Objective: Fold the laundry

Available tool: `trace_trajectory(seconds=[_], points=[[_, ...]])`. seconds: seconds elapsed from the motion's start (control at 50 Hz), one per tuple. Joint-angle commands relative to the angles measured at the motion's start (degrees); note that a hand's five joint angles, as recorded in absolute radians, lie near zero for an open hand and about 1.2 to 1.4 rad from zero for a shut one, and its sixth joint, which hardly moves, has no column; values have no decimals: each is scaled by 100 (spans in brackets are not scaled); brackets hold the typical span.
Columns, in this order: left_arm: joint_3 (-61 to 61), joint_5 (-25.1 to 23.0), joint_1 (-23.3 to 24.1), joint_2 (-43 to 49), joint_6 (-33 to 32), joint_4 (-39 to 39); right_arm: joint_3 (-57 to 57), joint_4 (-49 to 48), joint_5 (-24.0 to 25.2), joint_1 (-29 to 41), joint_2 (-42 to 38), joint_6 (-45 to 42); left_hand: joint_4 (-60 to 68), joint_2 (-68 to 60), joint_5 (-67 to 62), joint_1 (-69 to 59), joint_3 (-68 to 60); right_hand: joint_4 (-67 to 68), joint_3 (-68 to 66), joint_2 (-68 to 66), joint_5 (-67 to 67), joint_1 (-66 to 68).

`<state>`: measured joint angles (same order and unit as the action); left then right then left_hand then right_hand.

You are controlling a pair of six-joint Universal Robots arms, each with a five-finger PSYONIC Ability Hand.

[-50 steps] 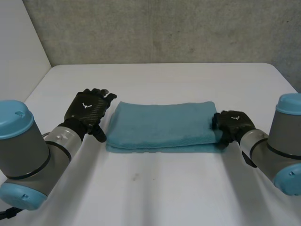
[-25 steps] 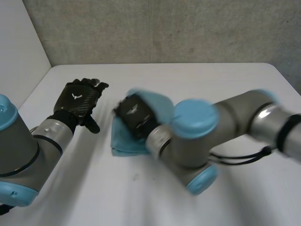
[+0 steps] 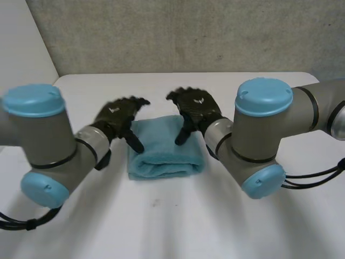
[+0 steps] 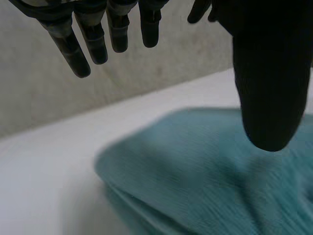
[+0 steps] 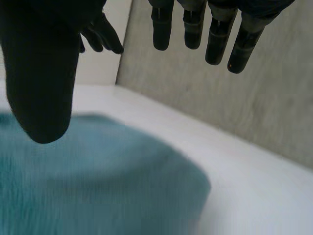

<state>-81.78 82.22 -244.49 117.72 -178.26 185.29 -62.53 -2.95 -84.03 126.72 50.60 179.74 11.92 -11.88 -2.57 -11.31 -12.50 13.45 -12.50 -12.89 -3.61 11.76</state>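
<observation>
Closest in the head view, the left arm (image 3: 48, 145) and the right arm (image 3: 259, 135) bend in from either side, grey joints with light-blue caps. Between them runs a broad strip of white counter (image 3: 161, 221). Behind that strip, at the counter's middle, lies a teal towel (image 3: 166, 151), folded into a thick, compact block with a rounded fold facing the camera.

The left robot hand (image 3: 119, 115) is at the towel's left edge and the right robot hand (image 3: 195, 106) over its far right part. Both have their fingers apart and relaxed, holding nothing.

The wrist views add detail. The left one shows straight fingers (image 4: 73, 54) and a thumb above the cloth, with the other hand's fingertips beyond. The right one shows the same, mirrored. Whether either thumb touches the towel is unclear.

White counter surrounds the towel on every side, widest to the right. The counter's far edge meets a grey wall (image 3: 188, 32).
</observation>
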Motion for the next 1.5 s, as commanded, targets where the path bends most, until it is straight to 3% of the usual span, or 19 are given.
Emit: trace_trajectory(seconds=[0.02, 0.18, 0.36, 0.42, 0.5, 0.54, 0.7, 0.82, 1.14, 1.5], points=[[206, 118, 95, 620, 169, -309, 495, 672, 115, -253, -823, -61, 65, -69, 0, -126, -7, -345, 250, 289, 361, -176], [145, 496, 77, 717, -50, -370, 944, 1200, 124, -385, -1228, -105, 65, -69, 0, -126, -7, -345, 250, 289, 361, -176], [250, 523, 68, 103, -429, -818, 926, 1244, 132, -473, -727, -26, 14, -18, 51, -75, 44, -345, 250, 289, 361, -176], [451, 514, 16, -405, -412, -1055, 594, 1192, 36, -569, 446, 96, 14, -18, 51, -75, 44, -345, 250, 289, 361, -176], [865, 506, -90, -1146, -438, -1513, 373, 1174, -96, -789, 1004, 114, 14, -18, 51, -75, 44, -345, 250, 289, 361, -176], [1092, 488, -230, -1443, -438, -1827, 32, 1192, -533, -1252, 1957, 53, 14, -18, 51, -75, 44, -345, 250, 289, 361, -176], [1375, 357, -547, -2208, -429, -2602, -637, 1253, -703, -2044, 3077, -306, -137, 133, 202, 76, 195, -345, 250, 289, 361, -176], [1323, -92, -600, -2368, -403, -2691, -901, 1271, -668, -2204, 3184, -457, -137, 133, 202, 76, 195, -345, 250, 289, 361, -176], [918, -110, -573, -2447, -438, -2612, -1042, 1341, -580, -2187, 3184, -518, -192, 188, 257, 131, 250, -345, 250, 289, 361, -176], [857, -118, -609, -2640, -447, -2278, -1121, 1341, -131, -2125, 3369, -466, -187, 184, 253, 127, 246, -345, 250, 289, 361, -176]])
